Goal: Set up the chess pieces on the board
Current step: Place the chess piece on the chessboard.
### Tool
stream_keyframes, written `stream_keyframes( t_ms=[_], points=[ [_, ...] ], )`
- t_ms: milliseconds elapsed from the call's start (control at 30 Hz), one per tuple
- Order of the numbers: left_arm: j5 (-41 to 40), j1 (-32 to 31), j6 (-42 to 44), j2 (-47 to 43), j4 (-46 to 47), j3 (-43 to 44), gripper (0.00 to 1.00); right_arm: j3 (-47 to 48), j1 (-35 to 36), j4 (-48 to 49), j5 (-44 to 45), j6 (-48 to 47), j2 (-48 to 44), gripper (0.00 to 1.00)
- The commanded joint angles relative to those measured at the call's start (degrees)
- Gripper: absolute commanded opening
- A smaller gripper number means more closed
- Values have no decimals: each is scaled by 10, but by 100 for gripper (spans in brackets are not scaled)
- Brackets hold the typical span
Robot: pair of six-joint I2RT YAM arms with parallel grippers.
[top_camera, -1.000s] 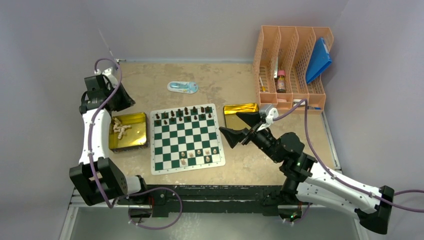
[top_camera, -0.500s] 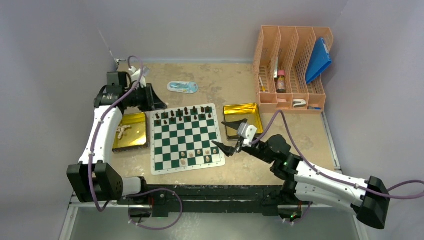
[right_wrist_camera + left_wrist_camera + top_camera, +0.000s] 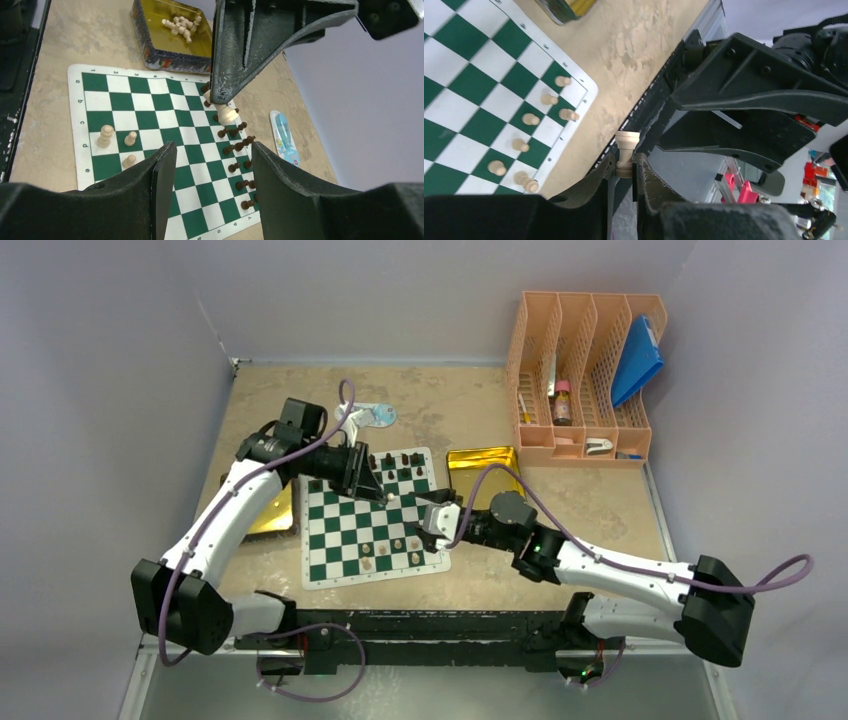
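Left tool clamping one cream piece | right tool standing apart, empty | dark pieces ahead of it looking finished | cream side mostly waiting, some lying in tin

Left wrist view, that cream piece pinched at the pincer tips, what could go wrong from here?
1. The cream flat-topped chess piece is gripped only by its narrow part at the tips of the left pincer; it could tilt or slip out.
2. That pincer hangs close to the rows of dark brown chess pieces; lowering could topple them.
3. The right pincer, jaws apart, is nearby over the same green-and-white checkered board; the arms might collide.
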Motion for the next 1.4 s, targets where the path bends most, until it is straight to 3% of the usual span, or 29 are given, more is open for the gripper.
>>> stream_keyframes(
  t_ms=[0,333,533,800,967,1067,1167,1367],
  points=[
    [44,-19,23,-30,-12,-14,7,28,18,25,-7,-70,14,61],
    [49,-58,36,-22,-41,-14,7,47,44,21,11,-95,54,59],
    [49,-62,38,-18,-52,-4,8,55,48,13,4,-104,64,42],
    [45,-65,35,-12,-60,5,9,42,52,25,-28,-101,53,41],
    [33,-68,32,-8,-63,15,11,45,55,21,-48,-92,53,28],
    [30,-68,20,-12,-57,27,16,50,55,25,-44,-59,62,19],
    [30,-68,-1,-24,-39,46,26,55,55,46,-33,8,68,17],
    [-67,-68,-70,-90,14,79,38,25,55,228,11,194,62,13]
  ],
)
